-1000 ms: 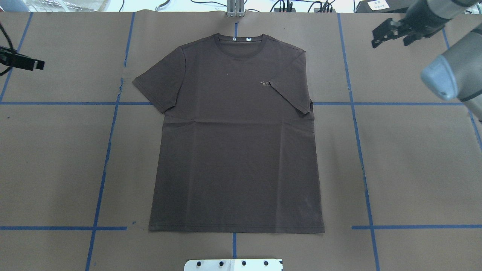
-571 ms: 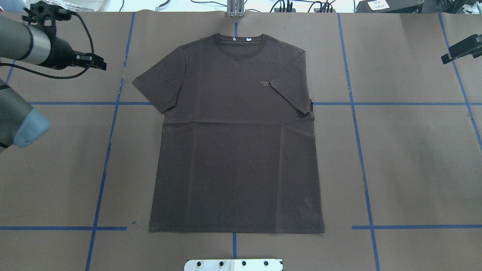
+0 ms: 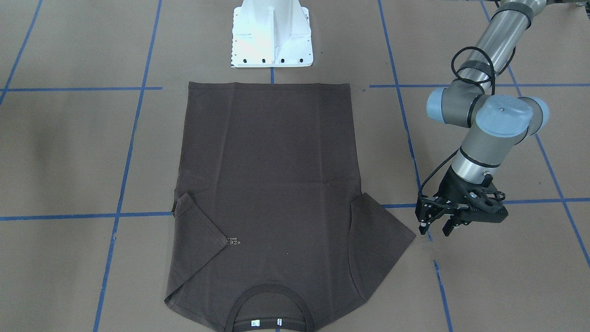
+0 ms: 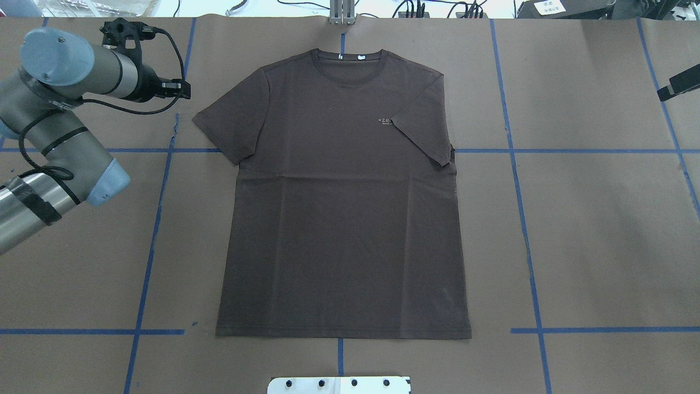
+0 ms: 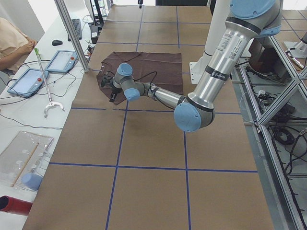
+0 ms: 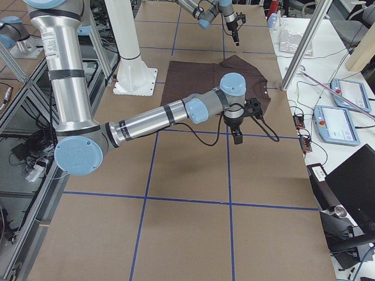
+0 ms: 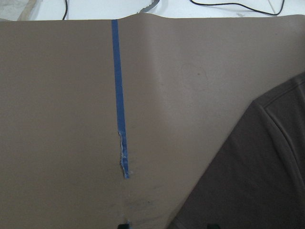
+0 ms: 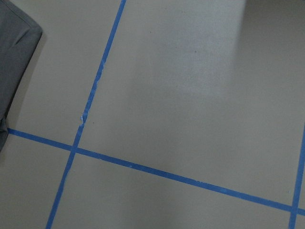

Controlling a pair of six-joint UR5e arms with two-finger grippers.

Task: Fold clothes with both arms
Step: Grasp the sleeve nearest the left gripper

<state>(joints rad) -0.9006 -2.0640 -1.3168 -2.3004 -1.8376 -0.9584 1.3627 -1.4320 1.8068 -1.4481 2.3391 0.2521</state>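
Note:
The dark brown T-shirt (image 4: 339, 208) lies flat and face up on the brown table, collar at the far edge. One sleeve (image 4: 424, 137) is folded in over the chest lettering; the other sleeve (image 4: 232, 128) lies spread out. My left gripper (image 4: 183, 90) is open and empty, just left of the spread sleeve, and it also shows in the front view (image 3: 434, 227). The left wrist view shows that sleeve (image 7: 252, 181) at lower right. My right gripper (image 4: 678, 86) is at the view's right edge, far from the shirt; I cannot tell its state.
Blue tape lines (image 4: 158, 208) grid the brown paper. The white pedestal base (image 4: 339, 384) sits at the near edge by the shirt's hem. A metal post (image 4: 342, 13) and cables stand past the collar. Tablets (image 5: 62, 61) lie beyond the table's far side.
My left arm has swung in from the left edge toward the spread sleeve. My right arm has pulled back to the view's right edge. The shirt has not moved.

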